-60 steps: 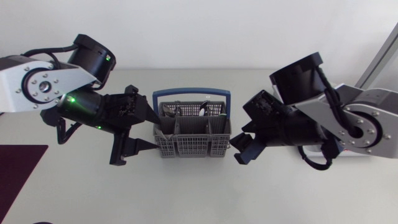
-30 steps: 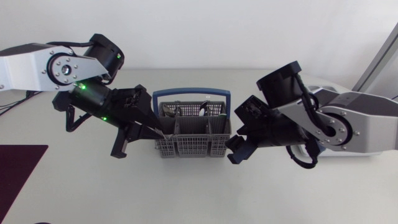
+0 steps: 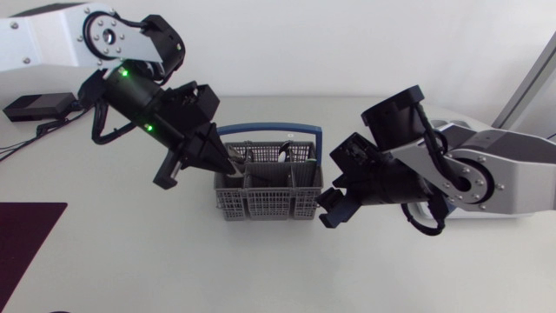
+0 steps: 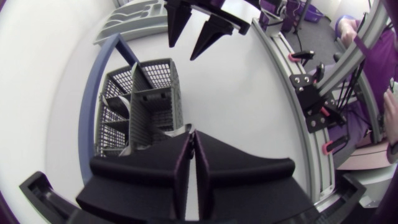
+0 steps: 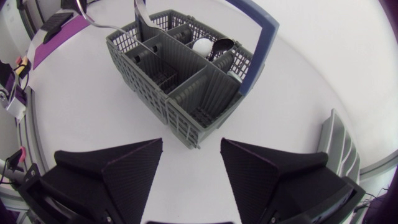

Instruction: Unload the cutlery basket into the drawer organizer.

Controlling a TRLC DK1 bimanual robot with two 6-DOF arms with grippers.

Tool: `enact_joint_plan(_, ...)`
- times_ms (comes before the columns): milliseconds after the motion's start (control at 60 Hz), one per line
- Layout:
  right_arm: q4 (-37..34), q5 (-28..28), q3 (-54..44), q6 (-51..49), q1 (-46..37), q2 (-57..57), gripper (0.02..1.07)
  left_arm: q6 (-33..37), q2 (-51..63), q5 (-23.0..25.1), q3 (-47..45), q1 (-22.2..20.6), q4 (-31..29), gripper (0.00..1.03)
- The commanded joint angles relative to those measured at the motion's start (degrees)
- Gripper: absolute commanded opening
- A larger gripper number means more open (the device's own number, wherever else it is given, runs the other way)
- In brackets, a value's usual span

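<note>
The grey cutlery basket (image 3: 269, 198) with a blue handle (image 3: 269, 130) stands mid-table. My left gripper (image 3: 224, 163) is above its left end, shut on a thin silver cutlery handle (image 5: 138, 12) that sticks up there. In the left wrist view the fingers (image 4: 186, 168) press flat together over the basket (image 4: 146, 102). My right gripper (image 3: 333, 209) stands open just right of the basket, nothing between its fingers (image 5: 127, 165). It also shows ahead in the left wrist view (image 4: 185, 50). The grey drawer organizer (image 5: 336, 140) lies beside the right arm.
A black spoon (image 5: 221, 45) and other cutlery stand in the basket's back compartments. A dark purple mat (image 3: 26, 243) lies at the front left corner. A black box with cables (image 3: 35, 106) sits at the back left.
My left gripper has shut, and its arm has swung back and up, bringing the fingertips from the basket's left side to above its left end. The right gripper stayed beside the basket.
</note>
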Motion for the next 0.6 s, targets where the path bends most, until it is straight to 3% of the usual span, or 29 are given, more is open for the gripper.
enact_joint_plan(0, 0.1, -0.2, -1.7, -0.6, -0.2, -1.0, 0.71, -0.1, 4.3, 2.1, 6.6, -0.6, -5.1, 0.03)
enact_joint_plan(183, 0.0, -0.3, -2.3, -1.1, -0.6, -2.6, 0.71, -2.0, 12.4, 4.7, 20.0, -0.6, -17.0, 0.03)
enact_joint_plan(583, 0.4, -1.8, -1.0, -1.5, -0.8, -3.8, 0.71, -6.5, 11.8, 7.6, 22.5, -0.8, -17.9, 0.03)
